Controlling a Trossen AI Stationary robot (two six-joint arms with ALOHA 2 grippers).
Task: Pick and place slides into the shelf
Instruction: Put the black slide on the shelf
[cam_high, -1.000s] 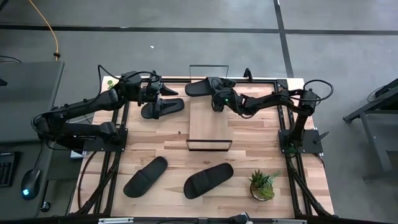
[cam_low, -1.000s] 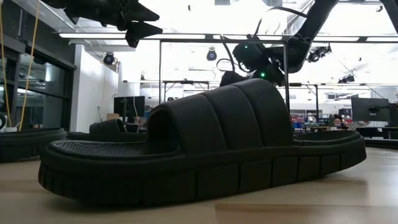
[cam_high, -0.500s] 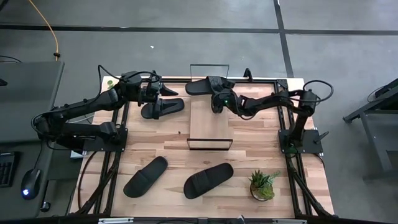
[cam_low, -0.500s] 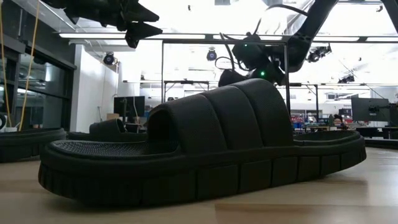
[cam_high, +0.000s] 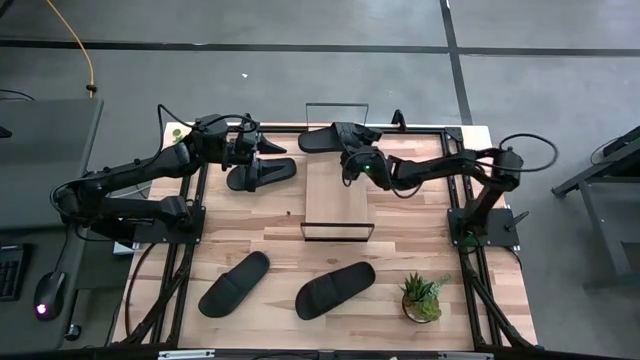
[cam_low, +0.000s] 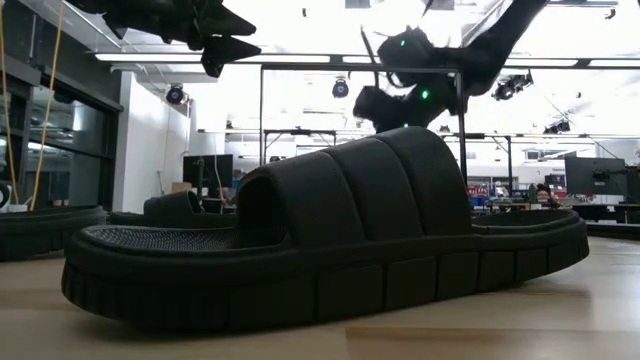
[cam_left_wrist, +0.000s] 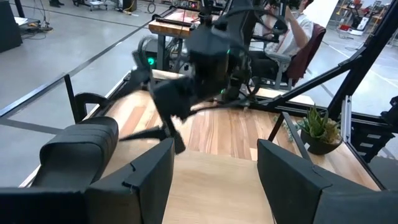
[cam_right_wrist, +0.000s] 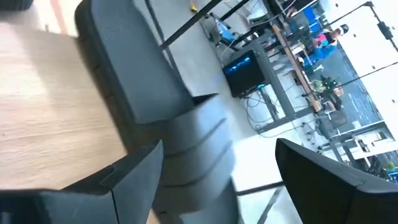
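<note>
The right gripper (cam_high: 347, 152) hangs over the far end of the shelf (cam_high: 336, 196), its fingers (cam_right_wrist: 134, 177) spread apart with nothing between them; just past its tips lies a slide (cam_high: 336, 137), resting across the far edge of the light-wood board beside the wire rail; the right wrist view shows that same slide (cam_right_wrist: 161, 118) straight ahead of the open jaws, its ribbed strap facing the camera and the board's pale wood beside it. In the low view the right gripper (cam_low: 385, 95) sits high, well above the tabletop.

Over on the other side, the left gripper (cam_high: 262, 147) hovers near the table's far left corner; its fingers (cam_left_wrist: 140, 177) stand apart too and hold nothing; a second slide (cam_high: 261, 174) lies on the table just beside it, left of the shelf. From the left wrist view, a slide (cam_left_wrist: 78, 146) sits near the left finger, with the right arm beyond it over the board.

Two more slides rest on the near half of the table, well apart from both grippers; one (cam_high: 233, 283) angled at near left, the other (cam_high: 335, 289) toward the middle, and it fills the low view (cam_low: 320, 235); a small potted plant (cam_high: 424, 297) stands near the right corner.
</note>
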